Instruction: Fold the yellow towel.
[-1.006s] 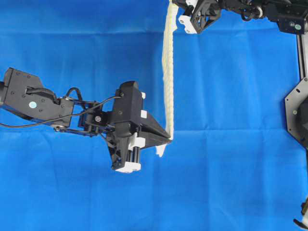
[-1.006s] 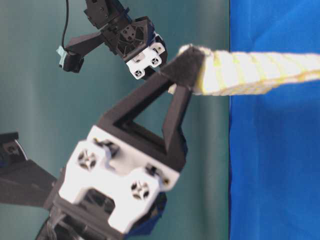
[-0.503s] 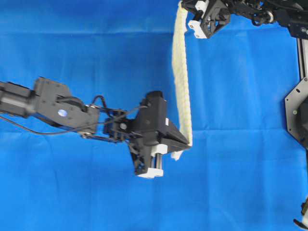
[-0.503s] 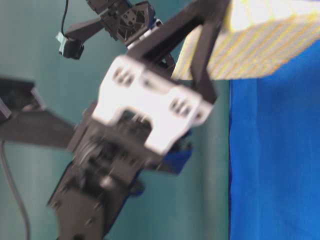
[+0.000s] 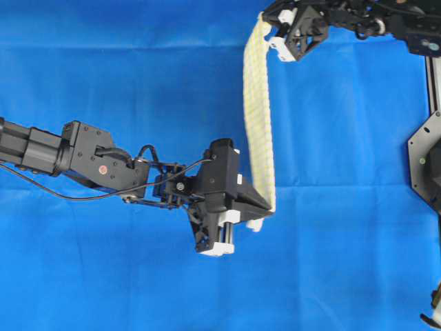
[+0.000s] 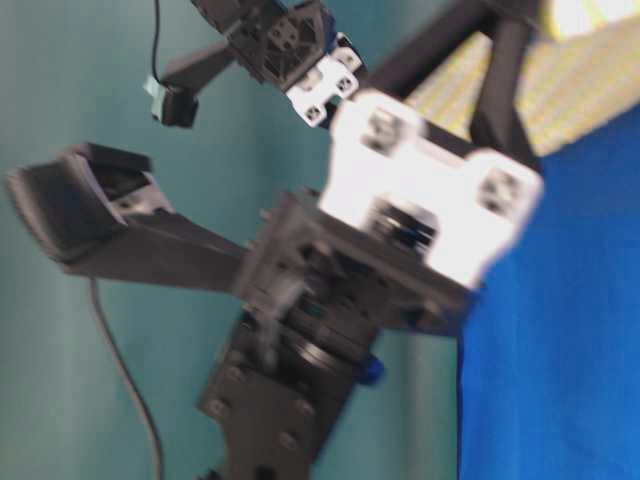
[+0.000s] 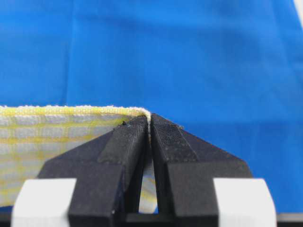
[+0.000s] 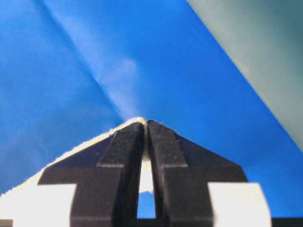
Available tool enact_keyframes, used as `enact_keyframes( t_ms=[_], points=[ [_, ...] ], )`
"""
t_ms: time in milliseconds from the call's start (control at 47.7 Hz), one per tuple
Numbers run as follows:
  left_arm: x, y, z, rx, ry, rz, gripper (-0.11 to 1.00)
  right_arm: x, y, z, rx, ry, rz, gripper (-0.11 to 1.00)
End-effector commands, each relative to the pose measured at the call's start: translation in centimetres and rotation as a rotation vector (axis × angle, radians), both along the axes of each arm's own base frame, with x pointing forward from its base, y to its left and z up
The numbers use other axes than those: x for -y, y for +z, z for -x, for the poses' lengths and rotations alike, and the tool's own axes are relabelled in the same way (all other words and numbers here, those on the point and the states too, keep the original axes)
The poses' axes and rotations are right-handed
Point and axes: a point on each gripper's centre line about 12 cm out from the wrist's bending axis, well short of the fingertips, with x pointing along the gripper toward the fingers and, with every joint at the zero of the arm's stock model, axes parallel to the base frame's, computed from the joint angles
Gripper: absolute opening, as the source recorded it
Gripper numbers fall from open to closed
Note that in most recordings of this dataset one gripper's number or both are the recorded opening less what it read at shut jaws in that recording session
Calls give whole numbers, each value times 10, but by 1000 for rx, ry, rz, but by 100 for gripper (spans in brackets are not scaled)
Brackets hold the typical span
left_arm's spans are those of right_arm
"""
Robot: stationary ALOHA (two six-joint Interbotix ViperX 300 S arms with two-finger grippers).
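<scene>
yellow towel point(image 5: 258, 117) stretched between grippers, barring passage

Left arm stretched in from the left edge, left gripper point(image 5: 270, 207) pinched tight on the towel point(image 5: 258, 117), right gripper point(image 5: 265, 19) at top, likewise clamped on it

The table-level view is motion-blurred — the left gripper point(image 6: 505, 40) runs off the frame toward 12 o'clock, and the yellow towel point(image 6: 590, 85) off toward 2 o'clock.
</scene>
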Motion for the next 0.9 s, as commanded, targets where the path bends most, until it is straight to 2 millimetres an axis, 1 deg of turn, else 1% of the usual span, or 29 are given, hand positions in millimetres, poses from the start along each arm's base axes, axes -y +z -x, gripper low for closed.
enact_keyframes(
  t_ms=[0,168,335,419,503,691,880],
  points=[
    [13,18,9,41,-27,13,2,7,12,-13,34,4,28,3],
    [15,6,31,7,-27,31,2,8,7,-34,33,30,27,3],
    [14,-2,52,-5,-12,77,2,9,7,-55,42,55,32,3],
    [13,-5,60,-7,-8,95,2,8,6,-64,44,67,33,3],
    [14,-7,67,-17,-2,115,2,8,2,-70,41,73,31,3],
    [18,-11,75,-34,-9,125,2,5,-3,-78,34,89,26,3],
    [19,-11,76,-37,-12,123,2,2,-6,-80,28,97,24,3]
  ],
)
